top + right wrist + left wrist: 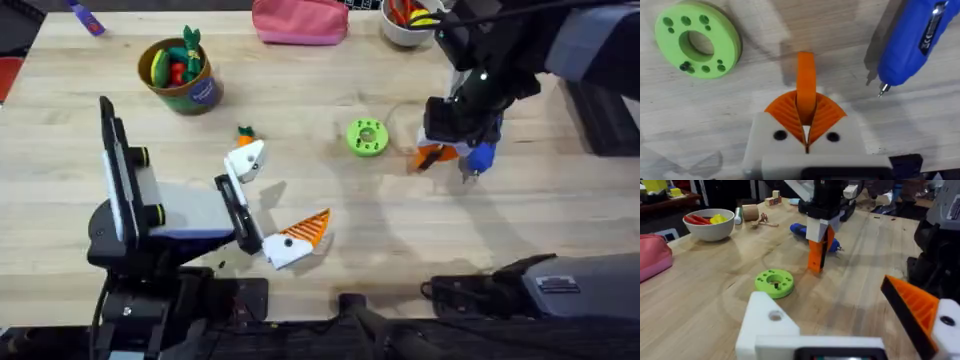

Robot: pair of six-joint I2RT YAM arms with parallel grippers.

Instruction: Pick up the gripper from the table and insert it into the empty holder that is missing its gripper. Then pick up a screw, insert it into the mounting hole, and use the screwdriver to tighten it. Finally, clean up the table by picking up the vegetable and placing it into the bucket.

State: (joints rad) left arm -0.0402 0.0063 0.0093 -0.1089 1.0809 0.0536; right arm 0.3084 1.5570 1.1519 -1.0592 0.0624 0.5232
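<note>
One orange gripper (806,80) stands pinched between the right gripper's (806,131) two ribbed pads, which are closed on it, its tip at the table. One blue screwdriver (913,42) lies just beside, one green disc (696,40) on the other side. The left gripper (272,205) is spread wide and holds nothing: one finger carries an orange pad (308,230), the holder (245,160) bare. One carrot (246,132) lies near it; one bucket (180,72) farther off.
</note>
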